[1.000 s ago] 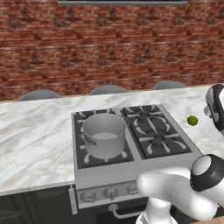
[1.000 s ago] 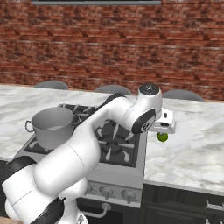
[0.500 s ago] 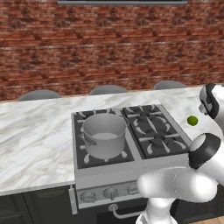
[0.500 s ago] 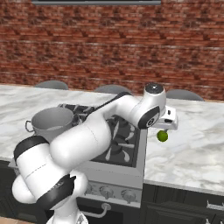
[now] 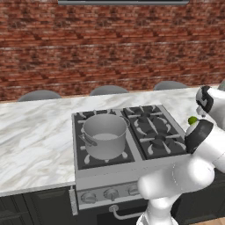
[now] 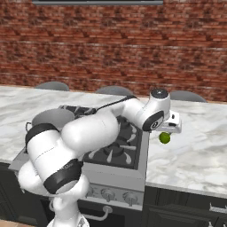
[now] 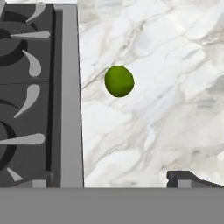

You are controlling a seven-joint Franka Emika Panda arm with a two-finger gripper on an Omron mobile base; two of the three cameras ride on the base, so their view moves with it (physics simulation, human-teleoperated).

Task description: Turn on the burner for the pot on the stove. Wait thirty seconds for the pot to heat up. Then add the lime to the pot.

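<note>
**Arm folded over the stove's right side, gripper hanging open above the lime**

The white arm bends up from its base and reaches across the right half of the stove (image 6: 133, 155), with its wrist turned down over the marble counter (image 6: 195, 150). In the right base view the gripper (image 6: 170, 129) hangs just above the lime (image 6: 164, 138) and a little off to one side. Its jaws are spread wide with nothing between them; in the hand view the two dark finger tips (image 7: 183, 178) stand far apart at the bottom edge, and the fruit lies clear of both.

The lime is a small, smooth, bright green body, slightly egg-shaped (in the hand view its long axis runs roughly up and down, leaning a little). It rests on the white, grey-veined marble just beside the stove's right edge — apart from the steel rim, not touching it.

The pot (image 5: 104, 135) is a wide cylinder of brushed grey metal with small loop handles on its sides, standing upright on the light grey grate of the front-left burner. The cooktop is silver steel with a row of round knobs (image 5: 110, 193) along its front. Behind the counter runs a red brick wall (image 5: 110, 48) — rough and mottled.
</note>
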